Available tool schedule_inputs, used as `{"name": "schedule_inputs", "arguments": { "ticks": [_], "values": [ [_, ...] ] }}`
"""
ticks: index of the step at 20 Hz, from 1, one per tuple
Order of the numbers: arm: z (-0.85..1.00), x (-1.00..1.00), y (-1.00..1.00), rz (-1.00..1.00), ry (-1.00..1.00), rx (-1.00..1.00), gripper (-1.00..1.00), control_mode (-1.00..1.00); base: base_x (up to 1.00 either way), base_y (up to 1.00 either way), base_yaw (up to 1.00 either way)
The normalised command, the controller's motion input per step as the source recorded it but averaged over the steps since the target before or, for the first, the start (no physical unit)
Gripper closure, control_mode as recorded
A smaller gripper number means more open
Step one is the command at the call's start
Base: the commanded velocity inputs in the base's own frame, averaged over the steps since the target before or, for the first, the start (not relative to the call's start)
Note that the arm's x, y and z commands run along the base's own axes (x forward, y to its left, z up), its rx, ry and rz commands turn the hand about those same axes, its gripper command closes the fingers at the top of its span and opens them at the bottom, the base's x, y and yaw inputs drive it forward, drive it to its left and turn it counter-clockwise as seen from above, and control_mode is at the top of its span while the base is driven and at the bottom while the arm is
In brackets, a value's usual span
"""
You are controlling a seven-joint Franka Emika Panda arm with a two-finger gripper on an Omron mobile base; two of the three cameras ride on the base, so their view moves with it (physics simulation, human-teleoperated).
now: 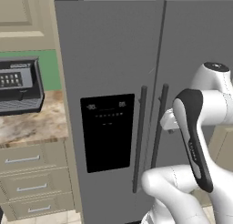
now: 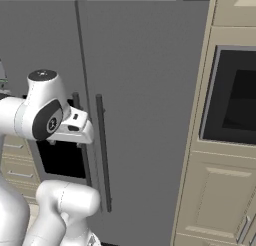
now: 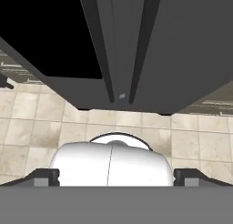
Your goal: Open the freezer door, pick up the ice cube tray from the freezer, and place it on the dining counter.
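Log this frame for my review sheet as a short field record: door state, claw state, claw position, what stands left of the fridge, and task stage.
freezer door: shut, dispenser panel dark
freezer handle: long, vertical, untouched
claw: open, holding nothing
claw position: in front of the two door handles, pointing down along them toward the floor
wider door: shut
left of fridge: small counter with coffee machine
task stage: door not yet opened
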Motion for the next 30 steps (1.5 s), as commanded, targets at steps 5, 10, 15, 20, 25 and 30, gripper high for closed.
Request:
{"name": "schedule_inputs", "arguments": {
  "ticks": [5, 10, 15, 20, 25, 30],
  "values": [
    [0.00, 0.00, 0.00, 0.00, 0.00, 0.00, -1.00, 1.00, -0.15, -0.60, 0.00],
    [0.00, 0.00, 0.00, 0.00, 0.00, 0.00, -1.00, 1.00, -0.08, -0.66, 0.00],
    [0.00, 0.00, 0.00, 0.00, 0.00, 0.00, -1.00, 1.00, 0.01, -0.39, 0.00],
    [0.00, 0.00, 0.00, 0.00, 0.00, 0.00, -1.00, 1.00, 0.22, -0.04, 0.00],
    [0.00, 0.00, 0.00, 0.00, 0.00, 0.00, -1.00, 1.00, 0.43, 0.00, 0.00],
    [0.00, 0.00, 0.00, 0.00, 0.00, 0.00, -1.00, 1.00, 0.35, -0.01, 0.00]
  ]
}}
